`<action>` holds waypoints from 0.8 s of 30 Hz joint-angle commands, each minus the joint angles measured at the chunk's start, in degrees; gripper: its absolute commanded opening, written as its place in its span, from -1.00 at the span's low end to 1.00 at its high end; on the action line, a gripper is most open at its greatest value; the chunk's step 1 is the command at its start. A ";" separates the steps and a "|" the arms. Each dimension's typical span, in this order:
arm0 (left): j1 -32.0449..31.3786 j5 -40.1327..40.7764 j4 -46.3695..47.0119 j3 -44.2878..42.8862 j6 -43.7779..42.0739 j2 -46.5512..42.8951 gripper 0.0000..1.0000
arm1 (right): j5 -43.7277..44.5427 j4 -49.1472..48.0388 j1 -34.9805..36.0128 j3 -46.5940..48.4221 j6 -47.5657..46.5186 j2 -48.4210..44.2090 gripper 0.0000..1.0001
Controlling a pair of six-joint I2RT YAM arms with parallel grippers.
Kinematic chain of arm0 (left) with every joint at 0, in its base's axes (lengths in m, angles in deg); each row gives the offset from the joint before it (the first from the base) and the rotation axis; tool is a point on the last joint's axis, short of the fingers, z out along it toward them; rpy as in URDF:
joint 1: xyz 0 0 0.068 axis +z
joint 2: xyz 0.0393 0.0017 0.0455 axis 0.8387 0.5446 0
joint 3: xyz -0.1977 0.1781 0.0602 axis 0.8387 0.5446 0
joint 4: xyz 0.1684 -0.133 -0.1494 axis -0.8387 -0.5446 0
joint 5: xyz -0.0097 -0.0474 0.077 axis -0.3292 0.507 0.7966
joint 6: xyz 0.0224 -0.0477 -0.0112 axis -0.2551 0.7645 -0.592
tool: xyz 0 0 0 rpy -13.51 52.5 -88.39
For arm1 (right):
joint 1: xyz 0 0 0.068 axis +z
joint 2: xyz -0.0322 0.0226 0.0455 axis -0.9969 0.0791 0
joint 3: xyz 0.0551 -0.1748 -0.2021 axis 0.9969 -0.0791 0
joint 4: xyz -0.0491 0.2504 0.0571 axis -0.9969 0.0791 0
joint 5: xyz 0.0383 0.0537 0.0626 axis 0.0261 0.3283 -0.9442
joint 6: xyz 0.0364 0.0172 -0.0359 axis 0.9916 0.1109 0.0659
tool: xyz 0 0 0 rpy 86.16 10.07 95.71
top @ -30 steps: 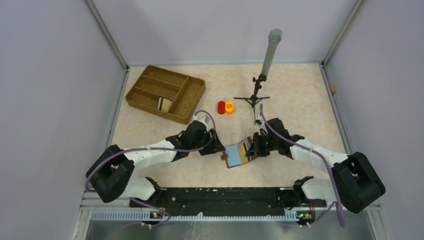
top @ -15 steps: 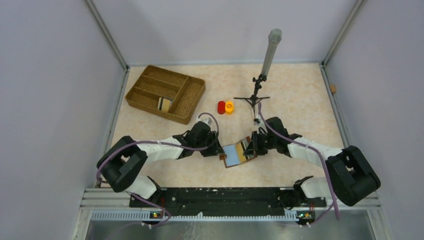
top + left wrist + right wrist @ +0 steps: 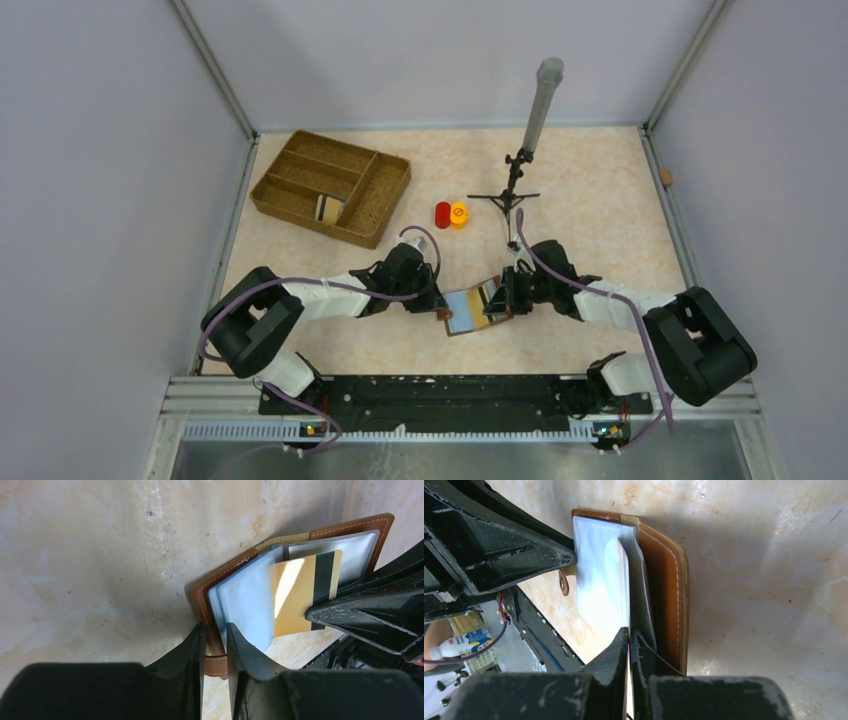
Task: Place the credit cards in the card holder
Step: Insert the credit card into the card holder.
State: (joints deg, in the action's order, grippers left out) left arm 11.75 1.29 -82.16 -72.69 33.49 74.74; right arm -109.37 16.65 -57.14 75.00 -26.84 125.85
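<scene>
The card holder [image 3: 458,322] lies open between my grippers, a brown leather wallet [image 3: 210,587] with pale blue plastic sleeves [image 3: 247,605]. A gold credit card [image 3: 295,595] with a black stripe sits partly under a sleeve. My right gripper [image 3: 629,630] is shut on that card's outer edge, and the card shows edge-on between its fingers. My left gripper [image 3: 215,635] straddles the holder's left cover, its jaws pressed close on the leather edge just above the strap [image 3: 215,666]. In the top view the left gripper [image 3: 437,299] and right gripper [image 3: 503,297] face each other across the holder.
A divided wicker tray [image 3: 300,160] stands at the back left with a small pale object [image 3: 328,208] in one compartment. Red [image 3: 442,214] and orange [image 3: 459,214] round caps lie behind the holder. A black stand with a grey tube [image 3: 515,190] rises just behind the right arm.
The left gripper's jaws have narrowed onto the holder's left cover. Both arms have edged inward, and the holder has slid slightly left.
</scene>
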 commanded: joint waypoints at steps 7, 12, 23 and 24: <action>-0.61 0.29 1.05 -0.45 -0.44 1.09 -0.59 | 0.94 -7.22 -0.45 -3.91 2.75 2.92 -1.00; -0.71 0.29 1.09 -0.39 -0.35 1.10 -0.61 | 2.39 -11.88 -0.45 -6.31 5.00 2.35 -1.00; -0.80 0.28 1.14 -0.39 -0.24 1.27 -0.64 | 4.18 -16.14 -0.45 -8.29 5.55 2.45 -1.00; -0.81 0.26 1.14 -0.34 -0.26 1.29 -0.65 | 4.20 -16.21 -0.45 -8.30 5.60 2.64 -1.00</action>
State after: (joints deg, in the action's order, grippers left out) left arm 11.75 2.36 -82.01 -72.69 33.46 75.00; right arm -109.54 1.57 -57.25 68.03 -20.31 127.38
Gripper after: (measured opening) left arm 0.184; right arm 0.004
